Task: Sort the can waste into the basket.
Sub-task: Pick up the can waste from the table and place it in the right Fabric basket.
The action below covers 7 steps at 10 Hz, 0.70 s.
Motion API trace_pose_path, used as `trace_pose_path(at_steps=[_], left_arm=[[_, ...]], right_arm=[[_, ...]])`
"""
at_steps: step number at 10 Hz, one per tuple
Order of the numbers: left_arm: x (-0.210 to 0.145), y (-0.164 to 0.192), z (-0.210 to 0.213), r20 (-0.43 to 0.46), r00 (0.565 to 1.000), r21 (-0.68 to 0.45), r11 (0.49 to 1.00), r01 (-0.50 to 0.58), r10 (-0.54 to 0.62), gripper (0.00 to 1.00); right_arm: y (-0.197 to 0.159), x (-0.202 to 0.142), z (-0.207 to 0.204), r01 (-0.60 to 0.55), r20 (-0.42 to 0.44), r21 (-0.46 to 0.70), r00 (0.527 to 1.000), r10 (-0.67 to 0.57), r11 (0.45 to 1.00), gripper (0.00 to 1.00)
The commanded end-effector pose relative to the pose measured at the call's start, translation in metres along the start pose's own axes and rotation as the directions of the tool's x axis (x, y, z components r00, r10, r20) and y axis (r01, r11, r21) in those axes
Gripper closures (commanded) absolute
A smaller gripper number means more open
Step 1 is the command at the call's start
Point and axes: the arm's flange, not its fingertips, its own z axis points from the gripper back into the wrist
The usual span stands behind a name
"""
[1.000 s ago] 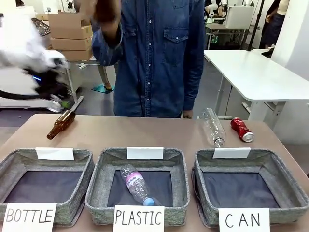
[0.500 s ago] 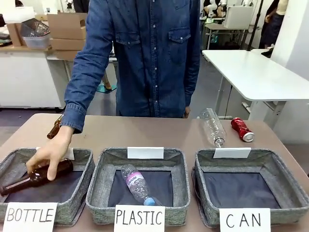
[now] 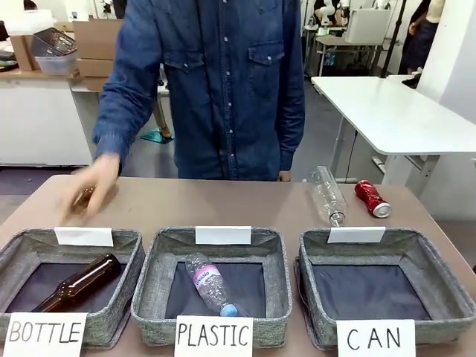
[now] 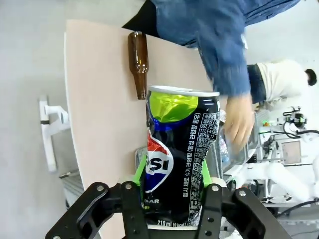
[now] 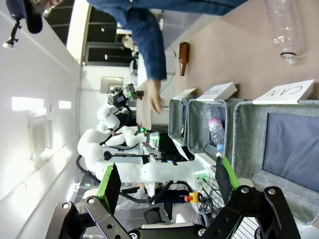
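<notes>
My left jaws are pinching the dark can (image 4: 182, 144) across its lower body, green pads (image 4: 140, 173) on either side and the open silver end pointing away from me. The wall looks creased between the pads, so I judge it thin and would add no more squeeze. Beyond the can, on the tabletop (image 4: 99, 109), a brown bottle (image 4: 138, 62) lies on its side, and a person's hand (image 4: 239, 122) hangs blurred off to one side of the jaws.

My right jaws are spread and empty. Just ahead of them sits the basket (image 5: 242, 149) with its "CAN" sign (image 5: 284, 91), dark lining bare, and past it a clear plastic bottle (image 5: 284, 25) lies on the tabletop. The red can (image 3: 372, 198) lies out there too, just beside that bottle and behind the basket's far wall.

The step in hand, as I read it, is to carry the dark can across to that basket. I want to lift well above the other baskets' rims, steer wide of the hand, and keep clear of my right arm, which already hangs near the target. Then I'd lower the can close to the lining before spreading the jaws, since dropped from high it could bounce out.
</notes>
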Motion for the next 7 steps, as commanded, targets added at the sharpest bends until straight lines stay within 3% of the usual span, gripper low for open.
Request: trace_pose_path(at_steps=[1,6,7], left_arm=[[0.0008,-0.0149,-0.0041,-0.009,1.0,0.043,0.999,-0.006,0.006,0.68],[0.0008,-0.0149,-0.0041,-0.009,1.0,0.043,0.999,-0.006,0.006,0.68],[0.0067,-0.0112,-0.0018,-0.008,1.0,0.033,0.999,0.002,-0.002,0.57]], right_arm=[[0.0016,0.0022,0.0,-0.029,0.006,0.025,1.0,0.029,0.999,0.0],[0.0016,0.0022,0.0,-0.029,0.006,0.025,1.0,0.029,0.999,0.0],[0.0016,0.0022,0.0,-0.029,0.006,0.025,1.0,0.029,0.999,0.0]])
